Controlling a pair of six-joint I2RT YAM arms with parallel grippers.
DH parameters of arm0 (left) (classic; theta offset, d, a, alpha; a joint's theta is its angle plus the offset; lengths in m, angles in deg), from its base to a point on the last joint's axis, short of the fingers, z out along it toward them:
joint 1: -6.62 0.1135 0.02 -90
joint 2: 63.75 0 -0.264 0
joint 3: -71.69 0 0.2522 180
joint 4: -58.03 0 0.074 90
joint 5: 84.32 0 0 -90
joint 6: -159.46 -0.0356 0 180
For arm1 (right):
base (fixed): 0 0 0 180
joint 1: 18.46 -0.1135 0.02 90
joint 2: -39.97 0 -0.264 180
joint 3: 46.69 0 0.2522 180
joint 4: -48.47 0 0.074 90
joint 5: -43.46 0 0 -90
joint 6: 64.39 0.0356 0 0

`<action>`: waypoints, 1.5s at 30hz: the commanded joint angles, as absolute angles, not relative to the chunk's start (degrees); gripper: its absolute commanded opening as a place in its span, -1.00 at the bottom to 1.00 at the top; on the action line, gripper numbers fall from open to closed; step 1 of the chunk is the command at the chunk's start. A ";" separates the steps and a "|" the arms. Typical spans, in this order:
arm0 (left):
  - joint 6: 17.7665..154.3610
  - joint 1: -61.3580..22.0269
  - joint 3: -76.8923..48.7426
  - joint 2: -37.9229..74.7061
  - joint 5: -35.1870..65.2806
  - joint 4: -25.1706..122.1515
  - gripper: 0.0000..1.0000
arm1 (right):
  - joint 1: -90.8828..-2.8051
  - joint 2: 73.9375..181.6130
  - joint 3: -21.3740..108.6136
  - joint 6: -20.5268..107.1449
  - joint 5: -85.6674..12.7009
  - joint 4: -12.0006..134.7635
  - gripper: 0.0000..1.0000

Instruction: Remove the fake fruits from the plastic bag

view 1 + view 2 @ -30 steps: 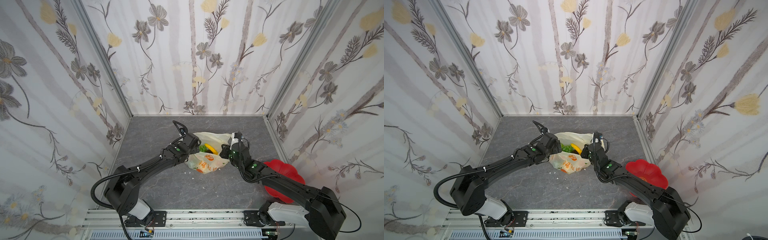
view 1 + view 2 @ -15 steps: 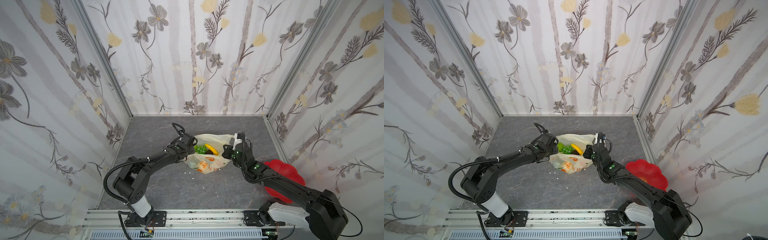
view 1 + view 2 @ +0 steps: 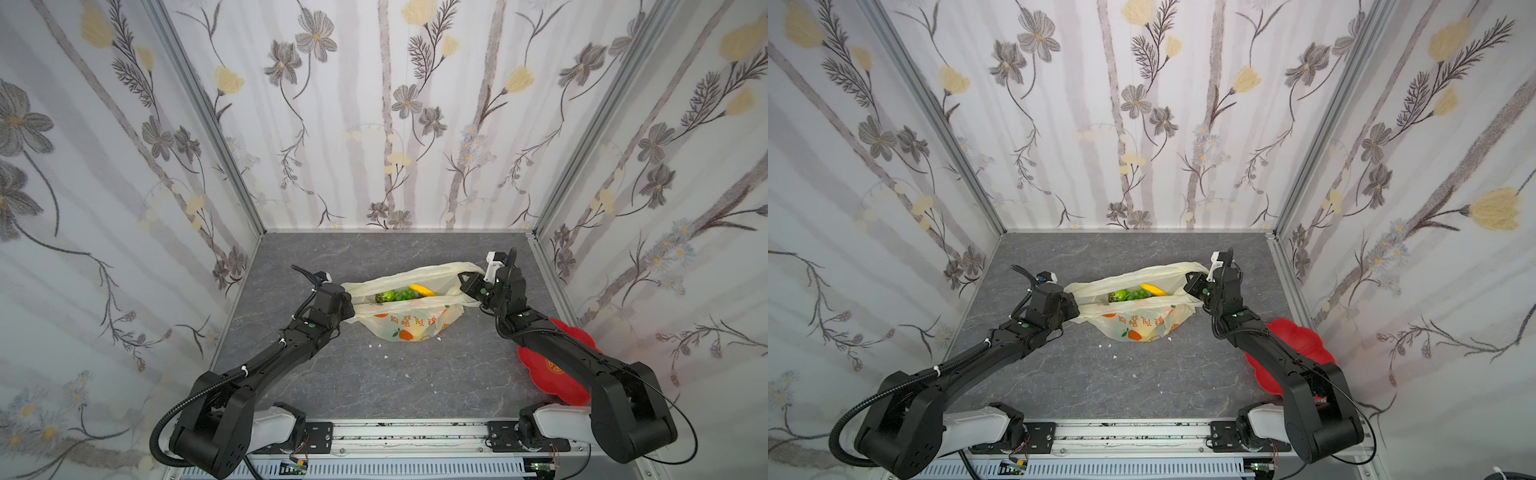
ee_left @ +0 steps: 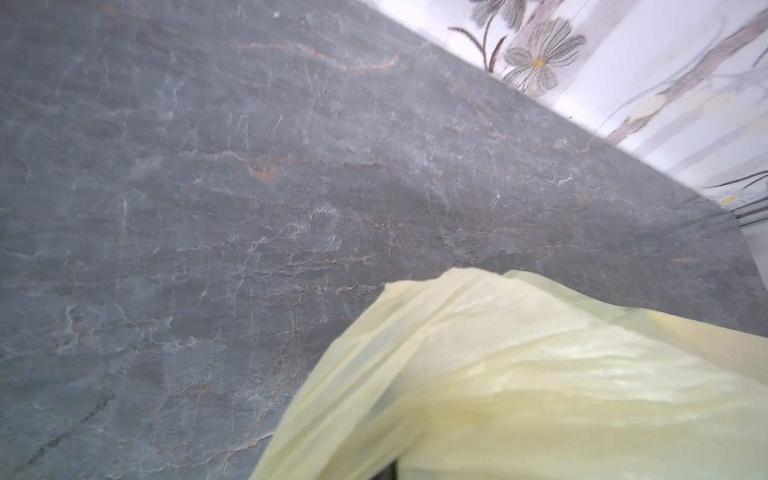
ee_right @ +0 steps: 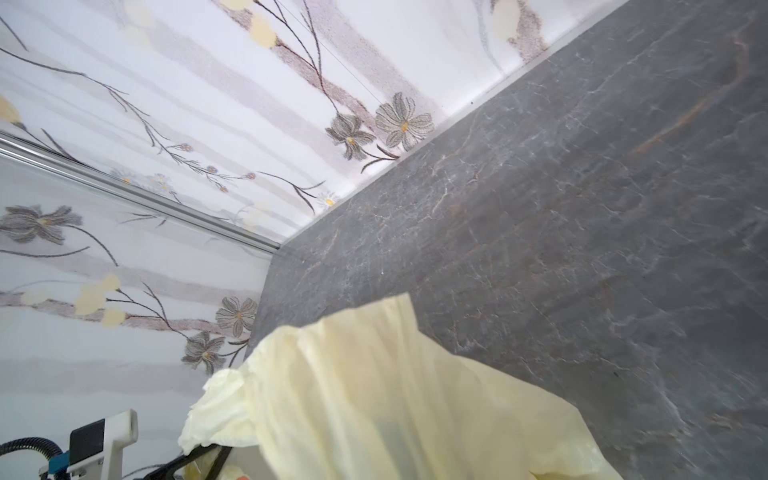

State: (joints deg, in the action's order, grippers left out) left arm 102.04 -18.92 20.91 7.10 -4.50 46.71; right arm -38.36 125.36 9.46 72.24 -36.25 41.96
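Observation:
The pale-yellow plastic bag (image 3: 409, 322) lies mid-table, stretched sideways between both grippers in both top views. Its mouth gapes upward, showing fake fruits inside: a bumpy green fruit (image 3: 384, 296), a green grape bunch (image 3: 404, 295) and a yellow banana (image 3: 422, 289). My left gripper (image 3: 347, 305) is shut on the bag's left handle. My right gripper (image 3: 465, 282) is shut on the right handle. In the left wrist view the bag (image 4: 519, 395) covers the jaws; the right wrist view shows the bag (image 5: 395, 395) the same way.
A red flower-shaped dish (image 3: 557, 365) sits at the right, partly under my right arm. Small white crumbs (image 3: 384, 357) lie on the grey stone table (image 3: 374, 386) in front of the bag. Flowered walls close in three sides.
My left gripper has shut on the bag's left handle and drawn it left. The right gripper has pulled back right, so the bag mouth is stretched wider.

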 commanded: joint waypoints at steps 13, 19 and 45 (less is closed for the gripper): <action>97.81 -28.54 20.01 6.47 -4.14 52.09 -1.00 | -43.38 131.87 23.41 62.97 -42.50 54.78 0.47; 97.86 -31.32 20.20 7.34 -5.98 52.43 -1.00 | -48.24 126.63 25.57 57.84 -56.57 68.51 0.88; 99.12 -39.31 28.59 7.04 -13.02 60.04 -1.00 | -50.53 142.84 23.88 62.19 -61.52 67.56 -0.09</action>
State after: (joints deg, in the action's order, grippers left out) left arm 96.90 -40.10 27.45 7.88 -10.25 58.12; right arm -51.72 142.82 25.11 61.53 -62.50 72.43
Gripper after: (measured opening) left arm 0.061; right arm 0.563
